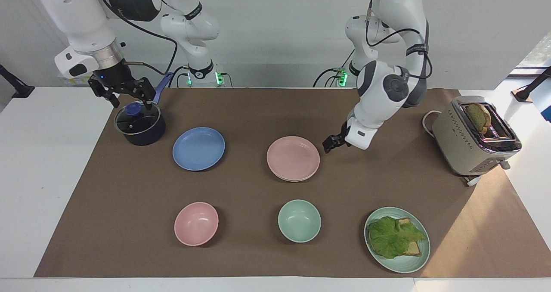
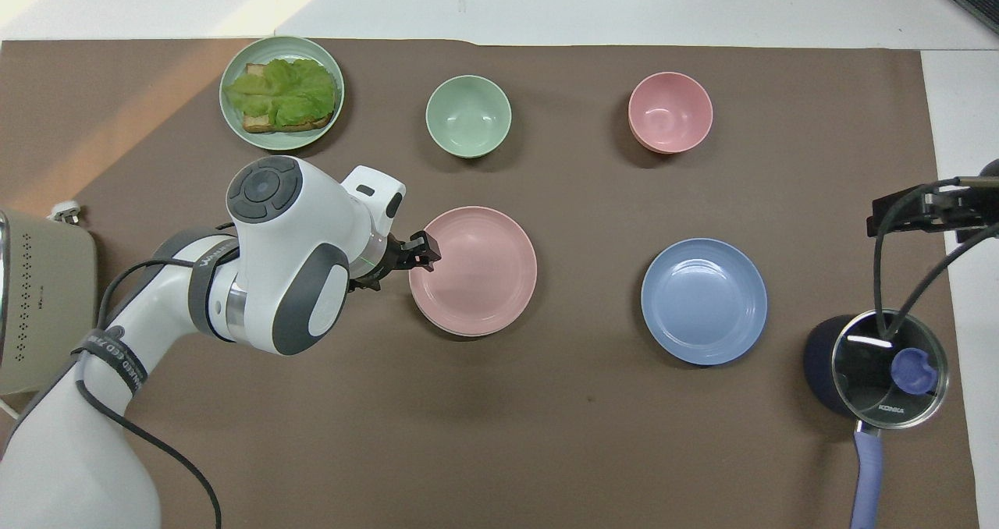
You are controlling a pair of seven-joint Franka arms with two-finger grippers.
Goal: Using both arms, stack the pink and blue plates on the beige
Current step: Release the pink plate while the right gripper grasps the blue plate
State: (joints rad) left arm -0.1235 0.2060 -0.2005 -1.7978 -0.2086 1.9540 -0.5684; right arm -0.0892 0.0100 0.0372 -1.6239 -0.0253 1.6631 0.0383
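Note:
The pink plate (image 1: 293, 158) (image 2: 473, 271) lies flat on the beige plate (image 1: 289, 179), of which only a thin pale rim shows under it. My left gripper (image 1: 328, 146) (image 2: 422, 250) is open and holds nothing. It hovers just off the pink plate's rim, toward the left arm's end of the table, without touching it. The blue plate (image 1: 198, 148) (image 2: 704, 300) lies alone on the mat, beside the stack toward the right arm's end. My right gripper (image 1: 131, 99) waits open high over the mat, farther from the robots than the pot.
A dark pot with a glass lid (image 1: 140, 124) stands beside the blue plate, nearer to the robots. Farther from the robots are a pink bowl (image 1: 196, 223), a green bowl (image 1: 299, 220) and a green plate (image 1: 419, 257) with a lettuce sandwich. A toaster (image 1: 473, 137) stands at the left arm's end.

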